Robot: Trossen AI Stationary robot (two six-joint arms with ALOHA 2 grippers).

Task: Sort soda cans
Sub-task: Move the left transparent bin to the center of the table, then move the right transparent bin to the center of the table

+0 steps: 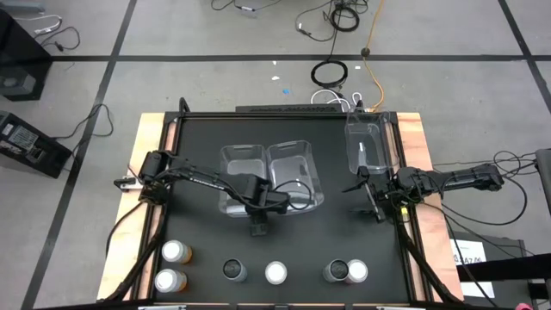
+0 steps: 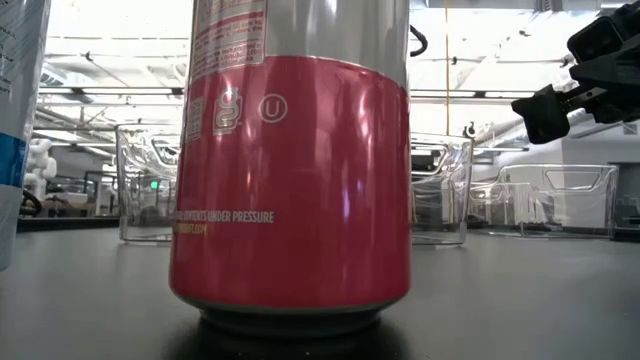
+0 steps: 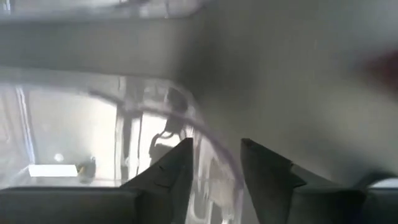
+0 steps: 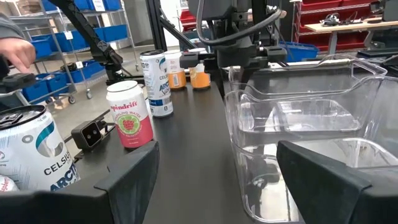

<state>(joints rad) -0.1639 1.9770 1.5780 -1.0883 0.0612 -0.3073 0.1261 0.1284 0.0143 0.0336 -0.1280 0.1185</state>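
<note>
Six soda cans stand upright in a row along the table's near edge: two orange point(image 1: 176, 251) point(image 1: 170, 280), two dark point(image 1: 232, 270) point(image 1: 337, 271) and two pale-topped point(image 1: 275, 273) point(image 1: 357, 271). One pink can point(image 2: 290, 180) fills the low view. My left gripper point(image 1: 256, 207) point(image 3: 214, 152) points down at the near right corner of the left clear bin point(image 1: 244, 176), open a little, a finger on each side of the bin's rim point(image 3: 208, 140). My right gripper point(image 1: 362, 185) point(image 4: 217, 168) waits level and open by the table's right edge. My left gripper comes from above with its fingers point(image 3: 180, 162) on either side of the clear bin's rim at its near corner. A gap shows between the fingertips, and I cannot tell whether either one touches the rim. The bin rests on the table.
A second clear bin point(image 1: 294, 175) stands against the first, and a third point(image 1: 370, 142) point(image 4: 298, 124) at the far right beside my right gripper. A black frame point(image 1: 284, 114) edges the table. A person's hand point(image 4: 15, 53) shows beyond the table's near edge.
</note>
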